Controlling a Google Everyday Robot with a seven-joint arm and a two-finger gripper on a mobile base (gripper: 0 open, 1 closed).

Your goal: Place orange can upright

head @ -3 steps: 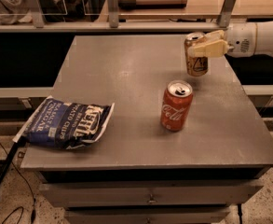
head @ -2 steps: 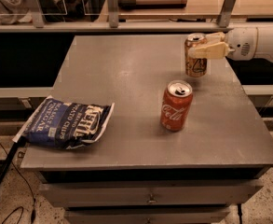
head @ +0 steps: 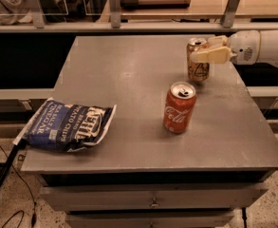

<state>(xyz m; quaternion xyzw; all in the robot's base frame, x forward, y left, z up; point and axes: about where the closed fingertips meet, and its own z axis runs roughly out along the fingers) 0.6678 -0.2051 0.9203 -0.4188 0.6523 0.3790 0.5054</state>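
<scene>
Where the grey desk (head: 124, 75) nears its far right corner, the orange can (head: 198, 73) stands upright with its silver top uppermost and its mottled print facing the camera; whether its base rests fully on the desk surface cannot be told. Gripper (head: 200, 50): reaches in from the right edge of the view on a white arm (head: 264, 46), level with the upper part of the orange can. Jaws: closed on the orange can, one cream finger crossing the front of it just below the rim, the other showing behind its top. Red can (head: 179, 109): Coca-Cola, white script, upright, nearer the camera than the orange can and slightly to the left of it, close by but apart from it. Chip bag (head: 67, 125): dark blue with white lettering, lying flat at the near left of the desk, one corner overhanging the left edge, well apart from both cans. Drawer front (head: 152, 197): grey, below the desk top, with a small central pull. A rail with upright posts (head: 114, 6) runs behind the desk.
</scene>
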